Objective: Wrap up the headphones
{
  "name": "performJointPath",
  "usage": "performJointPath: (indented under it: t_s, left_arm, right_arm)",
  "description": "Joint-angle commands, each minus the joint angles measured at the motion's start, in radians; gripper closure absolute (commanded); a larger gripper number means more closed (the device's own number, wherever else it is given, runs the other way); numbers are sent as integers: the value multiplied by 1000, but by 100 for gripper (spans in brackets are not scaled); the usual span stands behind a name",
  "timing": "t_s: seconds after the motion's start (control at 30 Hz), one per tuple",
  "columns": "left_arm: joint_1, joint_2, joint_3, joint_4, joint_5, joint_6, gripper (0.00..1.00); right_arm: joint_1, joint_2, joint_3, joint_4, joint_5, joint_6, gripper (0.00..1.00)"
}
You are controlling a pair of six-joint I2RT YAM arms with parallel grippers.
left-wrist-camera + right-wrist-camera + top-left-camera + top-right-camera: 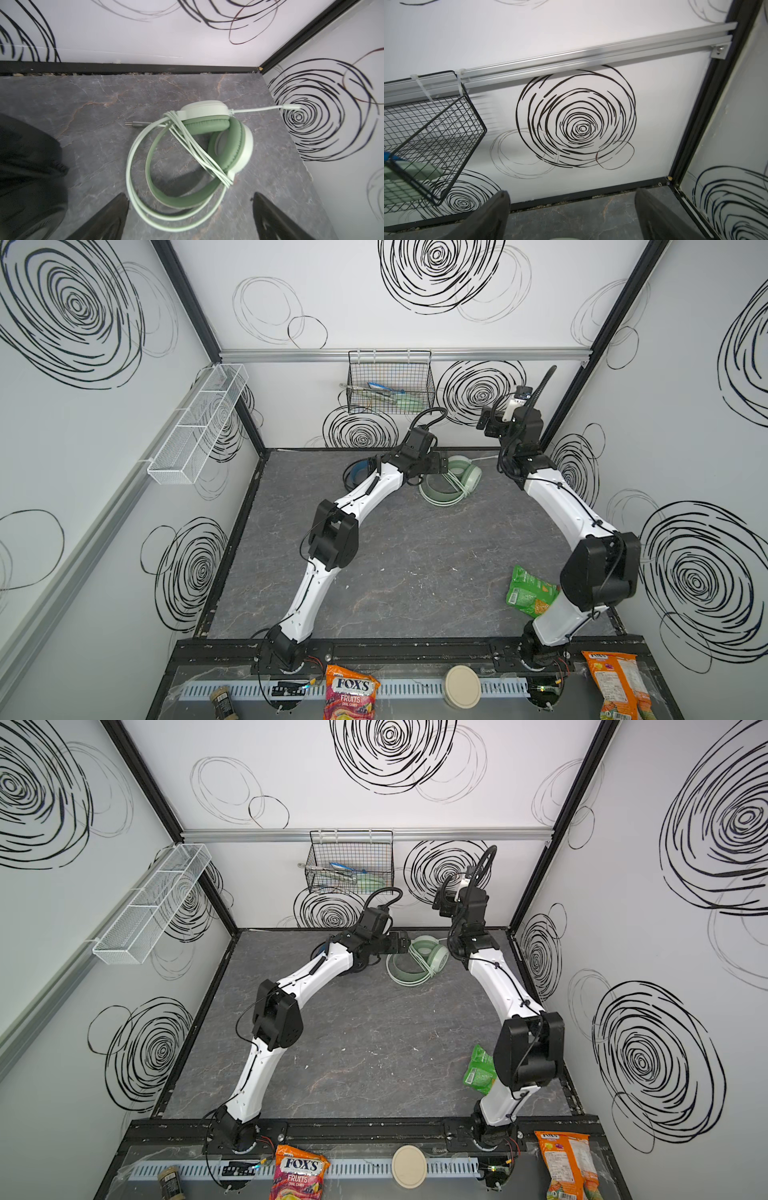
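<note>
Your left claw [190, 195] hangs spread and empty just above the mint-green headset [234, 143], which lies on the grey tabletop [83, 99] near the back right corner. Your right claw [572, 194] is spread and empty too, raised well clear and facing the back wall [591, 41]. The pale cable [197, 149] crosses the cups in several turns and sags in wide loose loops around the headband [158, 182]; its plug [135, 124] lies on the tabletop beside a cup. Expect a light plastic thing: springy band, soft cushions, a limp, slick cord whose loops will likely slip if dragged. Take the band at its arch for a firm hold, or pinch the cord close to the crossing turns; leave the plug alone. The black headset [356, 470] with the blue band sits mostly hidden behind your left arm [374, 489]
</note>
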Motion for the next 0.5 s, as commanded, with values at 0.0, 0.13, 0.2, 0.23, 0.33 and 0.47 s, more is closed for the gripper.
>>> performJointPath:
  t_s: [0.0, 0.13, 0.2, 0.23, 0.33, 0.47]
  left_arm:
    - [-32, -195, -163, -36, -59, 94, 4]
    - [-87, -573, -600, 165, -151, 210, 4]
    - [-103, -748, -784, 233, -233, 240, 4]
    - [-96, -831, -874, 259, -262, 237, 4]
    - [11, -1017, -1105, 254, -312, 142, 4]
    - [147, -1208, -1378, 321, -511, 110, 4]
  right_arm:
    - [-26, -137, -160, 102, 56, 112, 3]
    - [-56, -323, -430, 169, 114, 148, 3]
    - [-71, -413, -578, 198, 186, 164, 3]
    - [-94, -459, -666, 207, 183, 173, 3]
    - [-164, -565, -892, 230, 78, 108, 3]
    - [-164, -570, -1017, 184, -40, -10, 3]
